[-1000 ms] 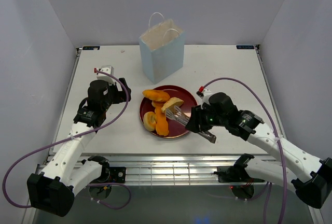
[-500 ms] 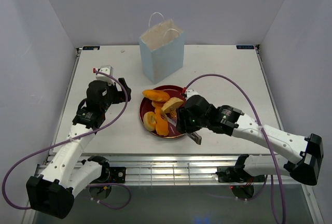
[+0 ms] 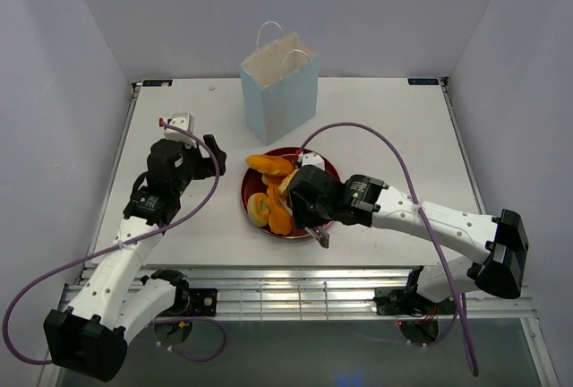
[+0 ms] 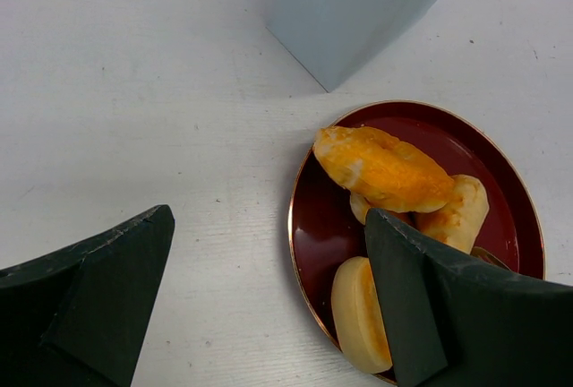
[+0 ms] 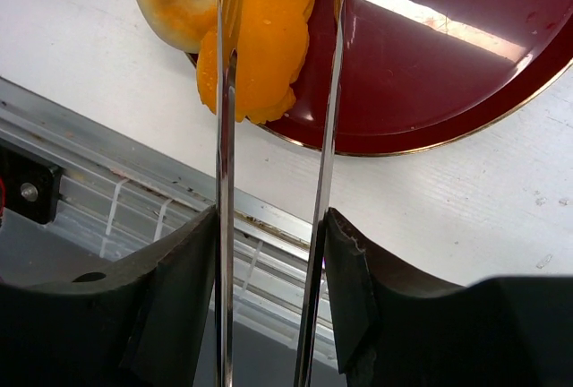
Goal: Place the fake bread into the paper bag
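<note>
Top view: pale blue paper bag (image 3: 285, 100) stands upright at back of counter (image 3: 385, 127), mouth open, white inside, two thin white loop handles. No print shows on its faces. Dark red plate (image 3: 250, 186) sits in front of bag, very close to it. All fake bread (image 3: 269, 165) in view lies on the plate, on its left half. Right end effector (image 3: 303, 208) is over the plate, clenched on metal tongs (image 3: 320, 236), whose rear end sticks out toward the near edge. Left end effector (image 3: 213, 156) is left of plate, apart from it. Small dark stickers at the counter's back corners and a red tag by the left wrist are too small to read.

Left wrist view: left end effector (image 4: 269, 221) is released, fingers wide apart w/ nothing between. Below it are the bag's corner (image 4: 358, 11), the plate w/ thin gold rim (image 4: 309, 226) and golden-orange bread (image 4: 383, 169) lying over paler pieces.

Right wrist view: right end effector (image 5: 269, 253) presses both tong arms (image 5: 224, 181) from outside. The arms straddle an orange piece (image 5: 269, 38). Left arm has a forked tip and crosses a ring (image 5: 175, 2) just beside that piece. Plate (image 5: 430, 73) shows part of a gold key-pattern band at top edge; it carries no letters.
</note>
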`<state>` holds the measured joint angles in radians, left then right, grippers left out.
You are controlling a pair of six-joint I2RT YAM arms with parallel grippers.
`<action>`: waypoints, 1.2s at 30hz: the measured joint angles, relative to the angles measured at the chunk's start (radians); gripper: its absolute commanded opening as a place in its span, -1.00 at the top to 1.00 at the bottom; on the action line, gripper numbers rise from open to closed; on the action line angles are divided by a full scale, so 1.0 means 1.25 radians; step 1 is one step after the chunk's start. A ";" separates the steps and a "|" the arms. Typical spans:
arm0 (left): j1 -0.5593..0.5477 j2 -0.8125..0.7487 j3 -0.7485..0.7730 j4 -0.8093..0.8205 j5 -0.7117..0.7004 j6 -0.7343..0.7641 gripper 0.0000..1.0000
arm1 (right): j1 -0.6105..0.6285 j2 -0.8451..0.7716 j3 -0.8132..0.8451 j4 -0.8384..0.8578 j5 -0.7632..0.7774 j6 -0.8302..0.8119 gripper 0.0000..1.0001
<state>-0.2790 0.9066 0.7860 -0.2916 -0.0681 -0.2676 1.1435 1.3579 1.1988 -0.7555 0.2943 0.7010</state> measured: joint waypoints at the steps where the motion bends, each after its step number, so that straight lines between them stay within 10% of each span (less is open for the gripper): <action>1: 0.000 -0.001 0.000 0.000 0.000 0.000 -0.96 | 0.003 0.010 0.006 -0.005 0.006 0.002 -0.08; 9: -0.001 -0.006 0.000 0.000 0.000 0.000 -0.96 | 0.011 0.052 0.030 -0.017 0.035 0.015 0.01; 26: -0.004 -0.010 0.000 0.000 -0.002 0.000 -0.96 | 0.012 -0.038 0.020 -0.054 0.071 0.043 0.83; 36: -0.004 -0.010 0.000 0.000 -0.003 0.000 -0.96 | 0.012 -0.169 0.001 -0.074 0.079 0.056 0.84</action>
<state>-0.2836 0.8944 0.7860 -0.2916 -0.0715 -0.2672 1.1587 1.1469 1.1995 -0.8478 0.3931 0.7712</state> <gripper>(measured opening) 0.979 0.242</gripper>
